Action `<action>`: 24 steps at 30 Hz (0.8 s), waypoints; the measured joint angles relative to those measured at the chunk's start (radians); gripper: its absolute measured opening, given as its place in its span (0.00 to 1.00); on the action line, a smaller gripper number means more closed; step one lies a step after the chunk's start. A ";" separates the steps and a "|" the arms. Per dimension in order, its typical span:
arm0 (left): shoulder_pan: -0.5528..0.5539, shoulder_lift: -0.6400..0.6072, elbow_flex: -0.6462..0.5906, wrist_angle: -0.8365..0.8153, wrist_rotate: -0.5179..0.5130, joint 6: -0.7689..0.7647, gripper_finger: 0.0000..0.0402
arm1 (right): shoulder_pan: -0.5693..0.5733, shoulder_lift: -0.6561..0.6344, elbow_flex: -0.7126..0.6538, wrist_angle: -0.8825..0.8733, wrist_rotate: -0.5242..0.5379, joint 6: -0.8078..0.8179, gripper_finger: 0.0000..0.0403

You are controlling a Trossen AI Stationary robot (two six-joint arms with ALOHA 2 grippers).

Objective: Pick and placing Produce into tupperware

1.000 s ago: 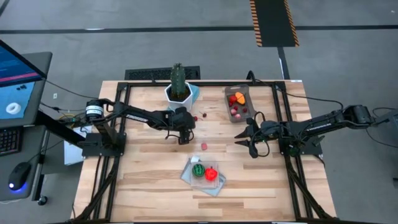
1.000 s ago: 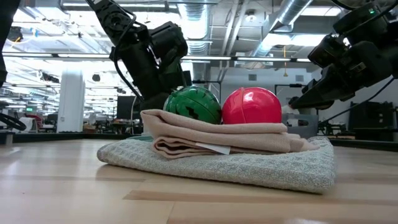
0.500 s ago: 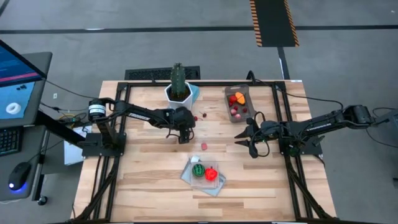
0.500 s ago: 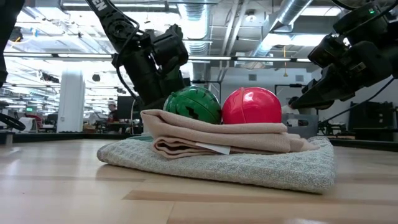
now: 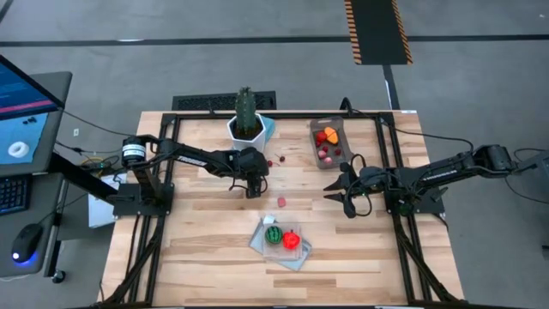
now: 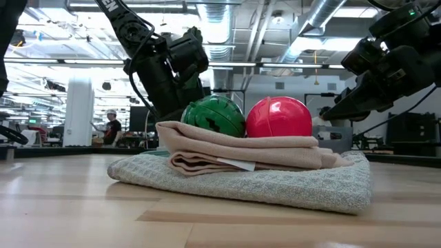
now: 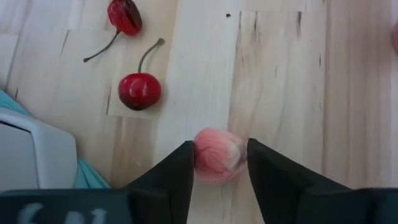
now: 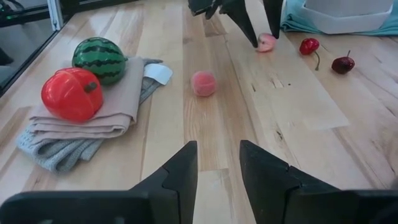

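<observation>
A pink peach-like piece of produce [image 7: 219, 155] lies on the wooden table near the white plant pot [image 5: 246, 129]. My left gripper [image 7: 219, 149] is down over it, one finger on each side. A second pink piece [image 5: 281, 202] lies loose at mid table. A striped green melon [image 5: 273, 234] and a red tomato [image 5: 292, 240] rest on a folded cloth [image 5: 280, 249]. The tupperware [image 5: 328, 142] stands at the far right with orange and red pieces inside. My right gripper [image 8: 217, 149] hangs open over bare table at the right. My left gripper pinches the pink piece by its two opposite sides [image 7: 200, 157] between its two fingers. The fingers [image 8: 249, 25] slant down at it from above. The piece sits on the table top.
Two red cherries [image 7: 140, 90] [image 7: 124, 15] lie just beyond the pink piece, close to the pot with the tall green cactus [image 5: 246, 107]. A black frame [image 5: 171, 154] runs round the table's edges. A person stands in the room beyond the table [image 6: 110, 127].
</observation>
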 joint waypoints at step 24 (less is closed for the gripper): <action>-0.018 0.000 0.029 0.107 -0.003 -0.032 0.15 | 0.000 0.000 0.000 0.000 0.000 0.000 0.36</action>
